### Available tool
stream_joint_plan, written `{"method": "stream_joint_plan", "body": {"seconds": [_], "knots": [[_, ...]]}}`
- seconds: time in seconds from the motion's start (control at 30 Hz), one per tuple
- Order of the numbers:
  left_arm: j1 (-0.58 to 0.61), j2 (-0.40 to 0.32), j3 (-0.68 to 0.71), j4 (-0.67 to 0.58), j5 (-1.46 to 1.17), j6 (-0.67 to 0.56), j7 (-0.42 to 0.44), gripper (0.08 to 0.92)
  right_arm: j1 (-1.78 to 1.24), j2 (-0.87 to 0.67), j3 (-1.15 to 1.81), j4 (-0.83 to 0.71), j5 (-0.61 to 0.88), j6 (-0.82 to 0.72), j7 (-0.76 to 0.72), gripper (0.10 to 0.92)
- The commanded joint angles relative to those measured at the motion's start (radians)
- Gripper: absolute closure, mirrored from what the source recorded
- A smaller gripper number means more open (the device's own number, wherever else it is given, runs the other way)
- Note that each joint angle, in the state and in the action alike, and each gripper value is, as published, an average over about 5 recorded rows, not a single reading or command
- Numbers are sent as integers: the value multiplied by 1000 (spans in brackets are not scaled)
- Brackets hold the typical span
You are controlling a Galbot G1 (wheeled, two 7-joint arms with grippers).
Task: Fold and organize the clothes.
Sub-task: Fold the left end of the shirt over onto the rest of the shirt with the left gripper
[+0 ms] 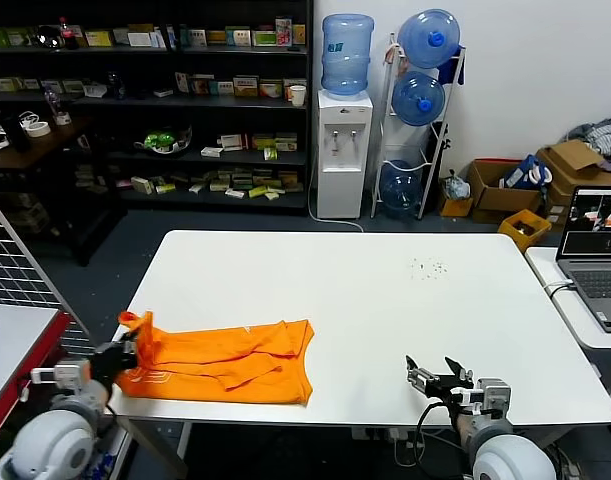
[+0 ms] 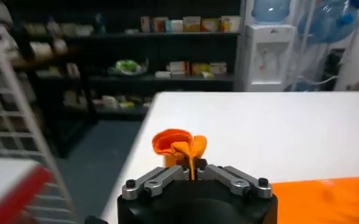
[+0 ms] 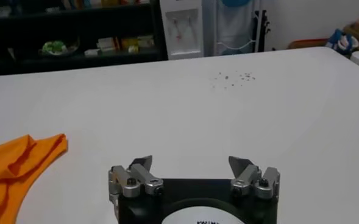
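The T-shirt (image 1: 225,362) is bright orange, plain but for faint pale lettering near its left end. The tabletop (image 1: 385,300) is white, with a scatter of small dark specks (image 1: 428,267) toward its far right. Both end effectors, left (image 2: 192,171) and right (image 3: 194,173), are black with silver-grey fingers.

Three cameras, one white table (image 1: 385,300)
Head view looks down from the near edge; both wrist views sit low, facing across it toward the shelves (image 2: 167,49), sharing the water dispenser (image 1: 342,150).
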Motion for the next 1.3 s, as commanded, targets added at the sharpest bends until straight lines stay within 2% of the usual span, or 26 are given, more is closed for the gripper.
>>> {"method": "stream_joint_plan", "body": {"seconds": [0.03,0.17,0.37,0.63,0.8,1.07,1.2,1.3], "knots": [[-253,-385,360,-119,-158,139,-205,879,-15,23,5,-3,-7,-5,13,203],[-311,-465,420,-91,-131,150,-233,879,-26,37,11,-5,-11,-5,15,203],[-370,-524,476,-54,-98,151,-249,879,-23,50,10,-13,-13,-4,16,203],[-350,-539,509,-53,-62,156,-260,879,-13,44,10,-20,-9,-5,16,203],[-331,-531,493,-38,-15,156,-226,867,-6,39,8,-23,-6,-5,16,203],[-314,-478,440,-75,-39,158,-220,658,5,41,-4,-30,-6,-5,15,203],[-278,-390,358,-118,-82,162,-212,545,10,40,-8,-32,-5,-5,14,203],[-213,-289,248,-108,-93,157,-145,459,14,37,-9,-33,-2,-4,13,203]]}}
